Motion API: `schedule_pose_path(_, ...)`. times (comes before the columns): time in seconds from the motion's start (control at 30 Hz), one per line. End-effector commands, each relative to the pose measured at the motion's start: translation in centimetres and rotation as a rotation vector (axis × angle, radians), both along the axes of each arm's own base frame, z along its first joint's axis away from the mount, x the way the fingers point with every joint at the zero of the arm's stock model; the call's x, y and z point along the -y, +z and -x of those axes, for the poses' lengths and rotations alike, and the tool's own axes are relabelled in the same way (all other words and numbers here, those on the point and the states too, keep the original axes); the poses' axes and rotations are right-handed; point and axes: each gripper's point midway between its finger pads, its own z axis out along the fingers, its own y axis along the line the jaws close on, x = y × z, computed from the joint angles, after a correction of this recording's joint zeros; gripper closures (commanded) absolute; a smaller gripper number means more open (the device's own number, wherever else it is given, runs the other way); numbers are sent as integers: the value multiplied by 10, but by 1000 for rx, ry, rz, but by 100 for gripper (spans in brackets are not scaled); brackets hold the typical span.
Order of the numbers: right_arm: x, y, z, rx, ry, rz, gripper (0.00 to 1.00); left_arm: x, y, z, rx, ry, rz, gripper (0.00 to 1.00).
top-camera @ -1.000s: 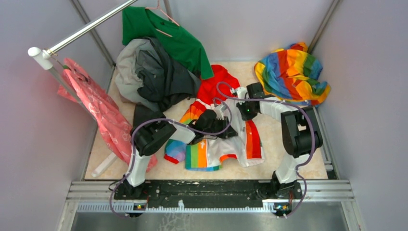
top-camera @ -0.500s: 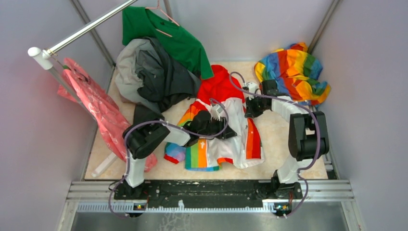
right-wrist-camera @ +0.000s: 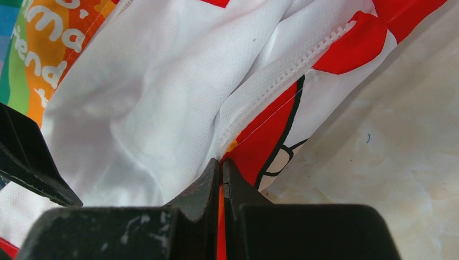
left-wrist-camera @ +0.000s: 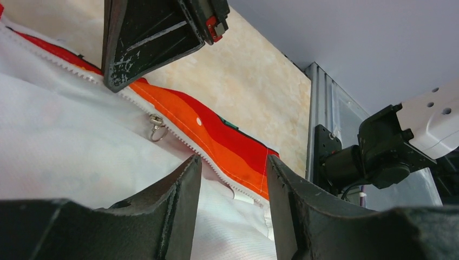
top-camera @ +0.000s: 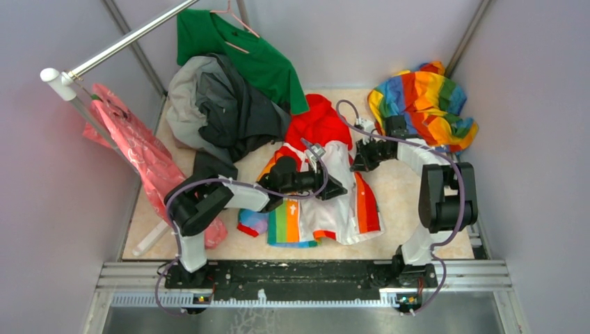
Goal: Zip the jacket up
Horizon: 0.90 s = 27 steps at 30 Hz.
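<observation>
Two claws at work on the jacket, spread open-fronted on the counter with its red hood at the far end. Within the last second, closed the right claw on the zipper edge just near-side and right of the hood. Now clamped shut there on the orange-red strip, fabric squeezed between the fingers.

Over the same second, opened the left claw over the white panel, farther from the hood than the right claw and close beside it. Standing open, fingers apart, nothing between them yet, zipper teeth running just ahead. Small metal pull ring lying on the white cloth against the teeth, between the two claws, untouched.

Front not closed anywhere in view; impossible to tell whether the slider sits on both rows. Reads as set-up finished: one end of the track anchored, the free claw lined up. Next likely calls for closing on that ring and drawing it toward the hood. Thin ring, flat on soft cloth: easy to miss, or to pinch fabric instead.
</observation>
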Motion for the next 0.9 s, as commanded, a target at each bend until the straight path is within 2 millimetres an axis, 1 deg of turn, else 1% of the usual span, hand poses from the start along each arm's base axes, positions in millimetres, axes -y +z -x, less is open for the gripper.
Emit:
schedule_pose_path(0.0,-9,24,-7,54,50,-69,97,10,5,4,73,-74,52,46)
schedule_pose_path(0.1,-9,25,-6,48,54,-87,96,13,1,-2,87,-66,60,46)
schedule_pose_path(0.2,-10,26,-5,37,63,-106,96,18,-8,-8,81,-70,49,45)
schedule_pose_path(0.33,-11,30,-3,36,72,-131,96,24,-16,-14,77,-71,40,44)
schedule_pose_path(0.5,-9,34,-3,45,75,-146,96,24,-14,-18,125,-69,78,42)
schedule_pose_path(0.67,-7,38,-3,52,75,-159,96,23,-13,-16,156,-86,126,43)
schedule_pose_path(0.77,-6,41,-2,57,76,-169,96,23,-13,-16,155,-93,151,43)
schedule_pose_path(0.87,-7,44,-1,58,82,-185,96,25,-17,-21,136,-80,137,43)
